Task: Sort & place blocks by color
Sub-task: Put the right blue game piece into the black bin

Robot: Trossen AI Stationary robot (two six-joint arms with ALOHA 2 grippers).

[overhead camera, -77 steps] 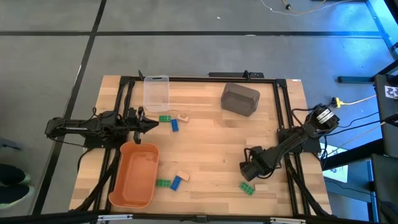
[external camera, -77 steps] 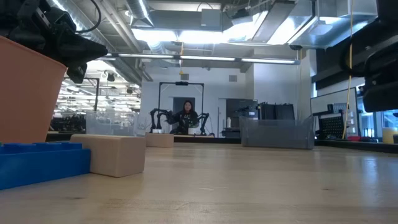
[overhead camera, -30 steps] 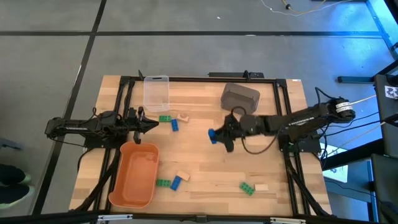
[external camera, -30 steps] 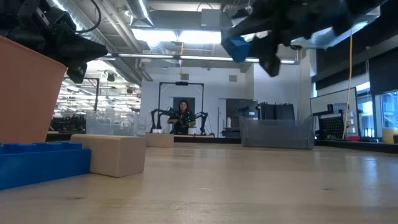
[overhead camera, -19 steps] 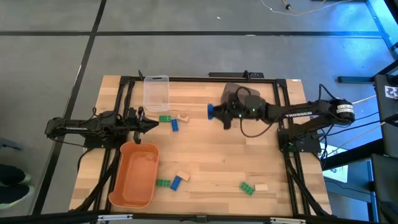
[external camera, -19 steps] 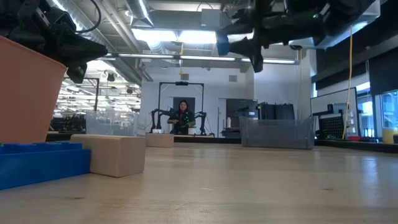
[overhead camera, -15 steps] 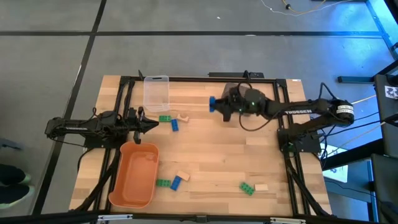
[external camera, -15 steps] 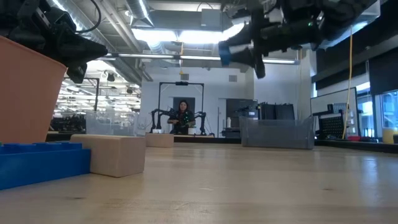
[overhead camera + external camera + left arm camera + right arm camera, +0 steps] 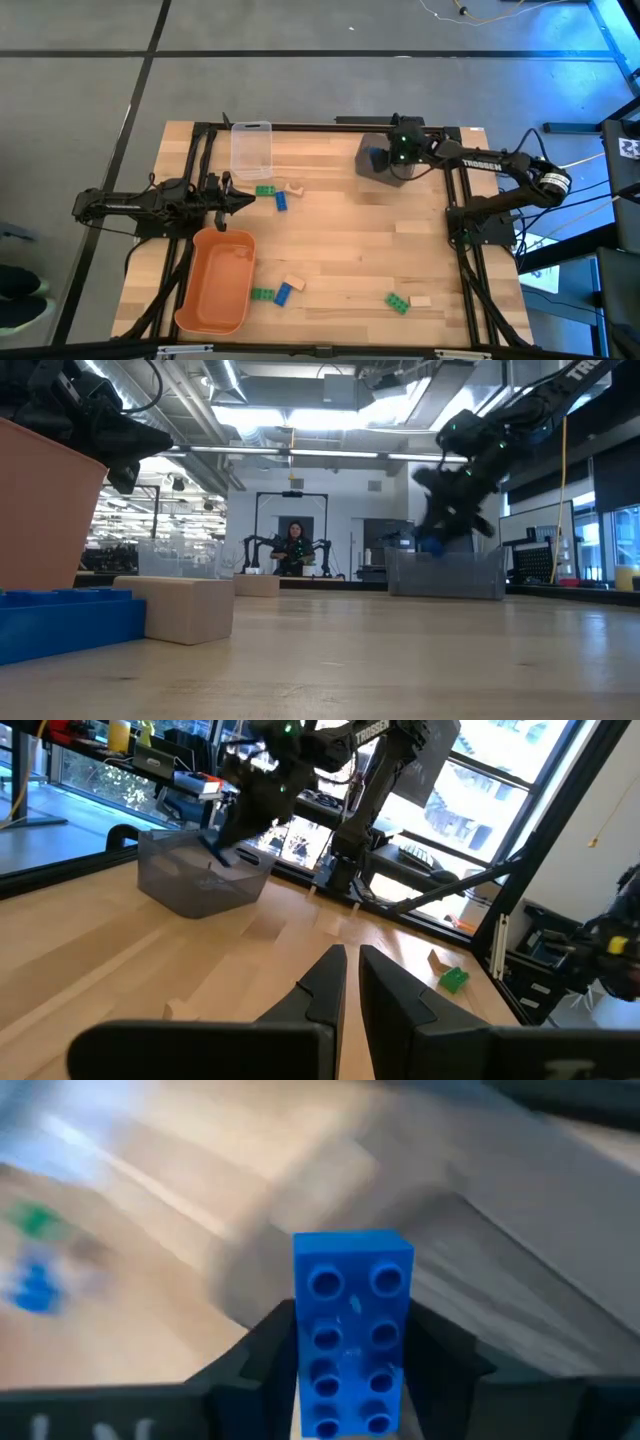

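Note:
My right gripper [image 9: 383, 158] is shut on a blue block [image 9: 352, 1330] and holds it over the dark grey bin [image 9: 376, 172] at the table's far right. The low view shows this gripper [image 9: 436, 538] slanting down above the bin [image 9: 445, 573]. My left gripper [image 9: 246, 200] waits shut at the table's left side, level, touching nothing. Loose on the table lie a green block [image 9: 265, 190], a blue one [image 9: 283, 201] and a tan one [image 9: 295, 187] near it, and other blocks nearer the front edge. My right gripper pinches the blue block's two long sides [image 9: 300, 1342] between its two fingers [image 9: 262, 1352], which lie along the block. The studded face is turned toward the wrist. The fingers slant down from the table's right side. The block is lifted clear, above the grey bin.
An orange tub [image 9: 217, 282] stands at the front left and a clear container [image 9: 251, 148] at the far left. By the front edge lie green [image 9: 262, 294], blue [image 9: 284, 293] and tan [image 9: 292, 283] blocks, and farther right a green [image 9: 398, 302] and a tan one [image 9: 420, 300].
My right gripper has swung with the blue block from over the table's middle toward the far edge and somewhat to the right, until it stands over the dark grey bin. It has tipped downward on the way and stayed shut on the block.

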